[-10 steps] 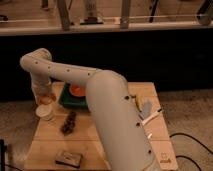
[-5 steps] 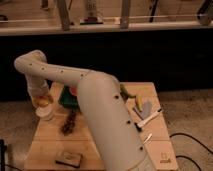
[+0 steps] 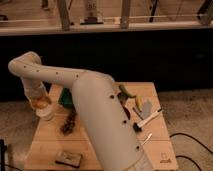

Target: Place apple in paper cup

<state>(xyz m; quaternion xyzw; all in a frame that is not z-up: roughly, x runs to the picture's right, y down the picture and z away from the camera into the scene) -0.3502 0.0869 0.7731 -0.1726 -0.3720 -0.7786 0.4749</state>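
The gripper hung straight down over the paper cup at the wooden table's nine o'clock edge. The apple sat at the cup's mouth, right under the gripper; whether the gripper pinched it or stood spread, I could not tell. A dark clump lay at the cup's four o'clock.
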